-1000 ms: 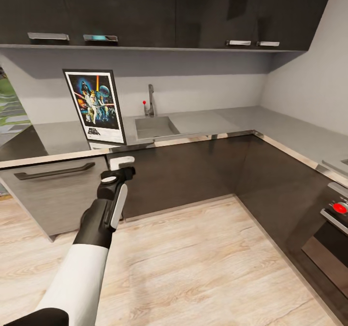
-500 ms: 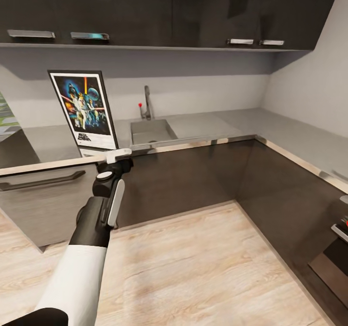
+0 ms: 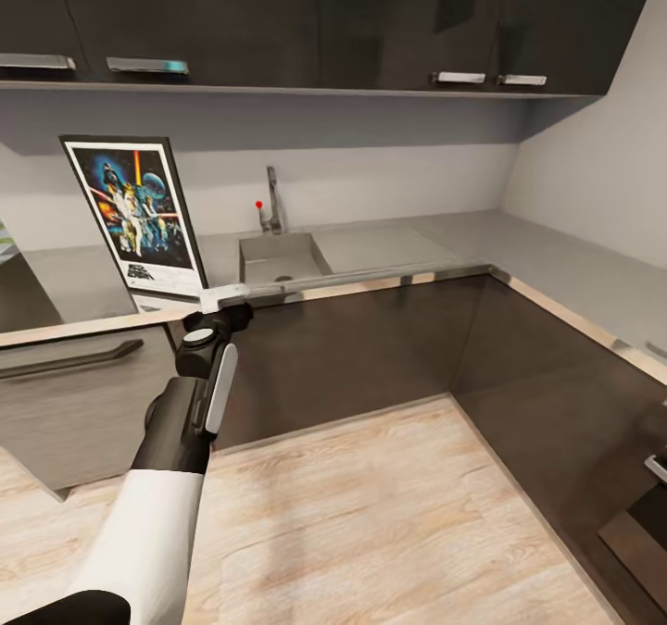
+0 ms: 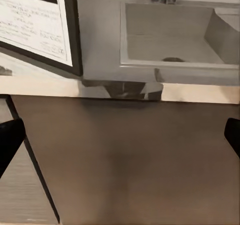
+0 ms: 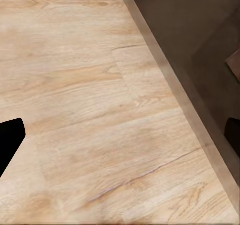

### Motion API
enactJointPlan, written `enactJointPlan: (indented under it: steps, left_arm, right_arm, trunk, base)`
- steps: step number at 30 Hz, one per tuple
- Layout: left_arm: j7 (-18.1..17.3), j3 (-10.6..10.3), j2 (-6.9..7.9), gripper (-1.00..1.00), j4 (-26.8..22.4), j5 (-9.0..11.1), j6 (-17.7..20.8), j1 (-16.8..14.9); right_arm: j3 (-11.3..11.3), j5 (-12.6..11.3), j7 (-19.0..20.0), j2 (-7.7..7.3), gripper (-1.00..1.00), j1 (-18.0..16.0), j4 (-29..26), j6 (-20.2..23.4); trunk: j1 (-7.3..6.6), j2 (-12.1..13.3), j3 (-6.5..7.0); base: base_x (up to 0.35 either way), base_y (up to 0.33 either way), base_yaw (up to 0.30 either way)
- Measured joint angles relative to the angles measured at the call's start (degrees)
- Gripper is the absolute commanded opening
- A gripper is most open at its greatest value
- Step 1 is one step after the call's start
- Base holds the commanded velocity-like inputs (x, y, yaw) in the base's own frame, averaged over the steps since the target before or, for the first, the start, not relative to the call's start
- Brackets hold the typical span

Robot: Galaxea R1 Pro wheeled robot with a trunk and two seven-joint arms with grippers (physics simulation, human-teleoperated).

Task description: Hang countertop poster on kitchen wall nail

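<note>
Grey matte worktop ran along the back wall in the head view, and the poster stood on that surface, close to the front edge and clear of the pale wall with its long axis upright and slightly tilted. It stood on the left part of the run, with the sink just beside it on the right. The left hand was raised at the shiny front edge of the surface, low by the poster's near bottom corner and a little to its right; the print therefore lay ahead, up and slightly leftward of it. From this angle I could not tell how far its fingers were spread.

The left wrist view looked over the dark cabinet front toward the metal edge. The poster's lower corner, black frame and white border with small print, sat at one side, the sink basin at the other. Two dark fingertips showed at opposite edges of the picture, wide apart, with nothing between them, so that hand was spread and empty.

The right wrist view looked down at the pale wooden floor beside a dark plinth. Its fingertips also sat far apart at the picture's edges, holding nothing. The left arm was probably the nearer one, and the coming reach would likely need a shift toward the poster's lower edge.
</note>
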Motion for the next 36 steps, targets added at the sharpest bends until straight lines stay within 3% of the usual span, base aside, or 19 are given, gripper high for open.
enactJointPlan:
  steps: [7,11,26,36]
  left_arm:
    - [7.4,0.1,-0.01,1.00,-0.1,0.2,-0.1,0.0]
    - [8.8,0.1,-0.01,1.00,-0.3,0.2,-0.1,0.0]
    - [9.5,0.4,-0.01,1.00,-1.5,0.1,-0.1,0.0]
    - [9.4,0.5,0.00,1.00,-1.5,0.1,-0.1,0.0]
  right_arm:
    - [0.1,0.0,0.0,0.00,1.00,0.0,0.6,0.0]
    - [0.2,0.0,0.0,0.00,1.00,0.0,0.6,0.0]
    - [0.2,0.0,0.0,0.00,1.00,0.0,0.8,0.0]
    - [0.2,0.1,0.0,0.00,1.00,0.0,0.8,0.0]
  trunk:
    - [0.01,0.0,0.00]
    - [0.01,0.0,0.00]
    - [0.01,0.0,0.00]
    - [0.00,0.0,0.00]
  base:
    - [0.030,-0.021,0.000]
    - [0.005,-0.004,0.000]
    - [0.003,-0.001,0.000]
    - [0.177,-0.064,0.000]
